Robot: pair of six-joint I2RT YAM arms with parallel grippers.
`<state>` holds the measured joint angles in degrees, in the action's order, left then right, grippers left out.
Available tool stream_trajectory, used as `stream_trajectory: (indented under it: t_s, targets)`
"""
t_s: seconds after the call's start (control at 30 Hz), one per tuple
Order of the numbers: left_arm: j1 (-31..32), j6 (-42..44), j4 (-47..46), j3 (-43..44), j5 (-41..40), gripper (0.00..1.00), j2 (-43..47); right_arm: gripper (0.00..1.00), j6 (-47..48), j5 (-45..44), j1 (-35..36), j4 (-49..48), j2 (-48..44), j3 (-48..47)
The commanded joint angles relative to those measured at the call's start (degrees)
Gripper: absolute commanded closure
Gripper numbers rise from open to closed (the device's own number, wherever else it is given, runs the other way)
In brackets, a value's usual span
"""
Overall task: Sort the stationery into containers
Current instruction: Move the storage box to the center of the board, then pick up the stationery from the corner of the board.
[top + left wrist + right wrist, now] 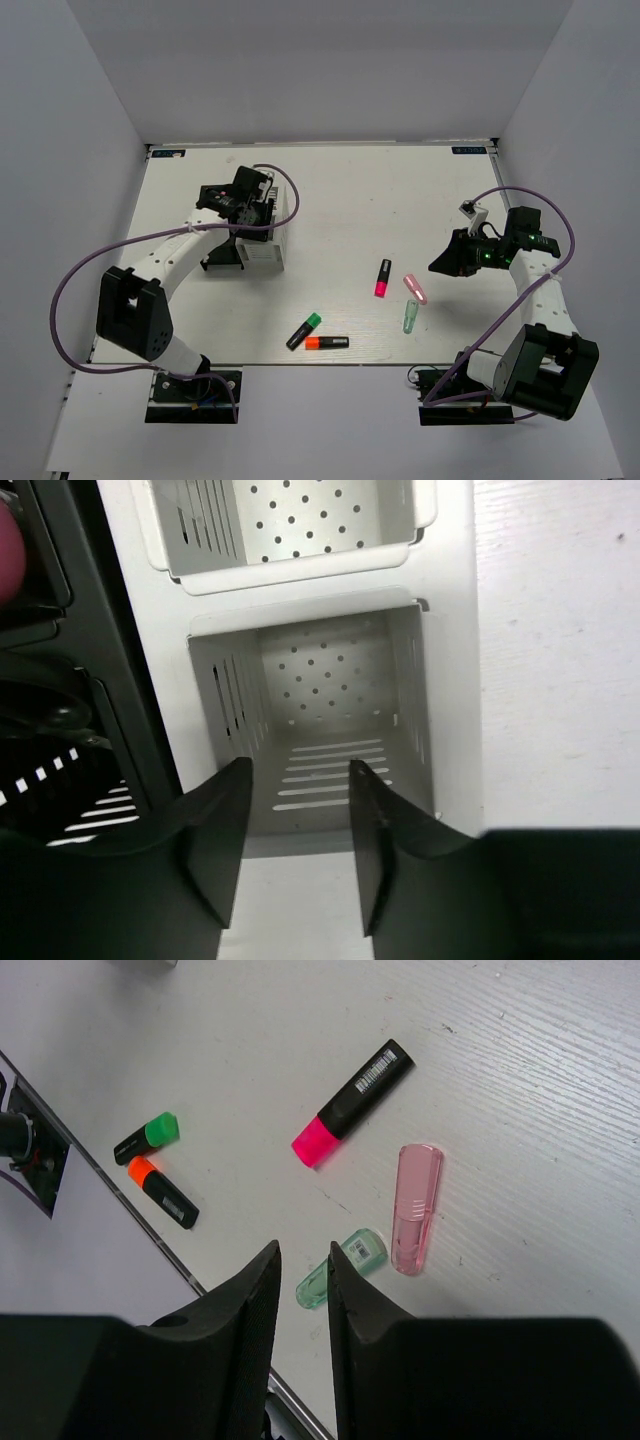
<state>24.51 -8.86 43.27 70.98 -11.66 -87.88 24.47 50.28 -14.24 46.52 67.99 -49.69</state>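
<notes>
The joined holders stand at the left, the white one beside the black one. My left gripper hovers over the white holder, open and empty. In the left wrist view it looks into an empty white compartment, with the black holder and a pink round item to the left. My right gripper is empty, jaws slightly apart, behind and to the right of the green translucent piece. The pink translucent piece, pink highlighter, green highlighter and orange highlighter lie on the table.
In the top view the pink highlighter, green highlighter, orange highlighter, pink piece and green piece lie in the table's front half. White walls enclose the table.
</notes>
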Motion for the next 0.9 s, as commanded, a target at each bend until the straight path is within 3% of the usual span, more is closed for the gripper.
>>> stream_trajectory:
  t_s: [0.0, 0.33, 0.4, 0.43, 0.5, 0.53, 0.6, 0.63, 0.67, 0.7, 0.73, 0.77, 0.87]
  targets:
    - [0.27, 0.6, 0.33, 1.97, 2.16, 0.44, 3.5, 0.71, 0.93, 1.22, -0.26, 0.67, -0.58, 0.3]
    - [1.85, -1.94, -2.05, 10.93, 8.14, 0.43, 3.5, 0.7, 1.28, 1.66, -0.26, 1.03, -0.75, 0.3]
    - [2.47, -2.99, -2.92, 11.81, 9.81, 0.48, 4.64, 0.7, 1.46, 1.49, -0.44, 1.03, -0.66, 0.21]
    - [2.73, -3.44, -3.01, 11.9, 9.9, 0.67, 5.95, 0.64, 1.55, 1.49, -0.18, 1.03, -0.57, 0.3]
    - [2.73, -4.14, -4.32, 11.2, 9.64, 0.94, 10.15, 0.3, 1.28, 1.05, -0.26, 0.85, -0.49, 0.12]
    - [2.73, -4.67, -3.98, 10.85, 9.03, 1.0, 11.49, 0.1, 1.28, 1.13, 0.0, 0.85, -0.49, -0.23]
    - [2.82, -5.11, -2.06, 8.39, 8.32, 0.95, 17.17, 0.1, 2.77, 1.57, 0.18, 0.85, 0.3, -1.1]
    - [2.73, -5.02, -1.26, 7.17, 8.76, 0.85, 18.6, 0.1, 3.04, 1.4, 0.35, 0.33, 0.48, -1.89]
    - [2.73, -5.46, 0.05, 4.28, 9.46, 0.48, 20.18, 0.32, 2.78, 0.96, 0.7, -0.37, 1.61, -2.77]
    - [2.82, -5.81, 0.93, 0.86, 10.16, 0.35, 23.16, 0.58, 1.65, -0.26, 0.97, -1.08, 3.36, -3.47]
    - [3.34, -5.81, 3.64, -2.22, 13.04, 0.28, 25.28, 0.88, -0.54, -2.27, 2.27, -1.95, 5.64, -4.27]
    - [4.04, -5.81, 4.71, -3.9, 13.76, 0.25, 27.3, 1.0, -1.17, -3.08, 2.9, -1.87, 6.97, -7.93]
    - [8.78, -6.25, 8.32, -11.46, 11.93, 0.23, 32.48, 1.0, -3.46, -8.78, 7.81, -0.29, 12.78, -13.56]
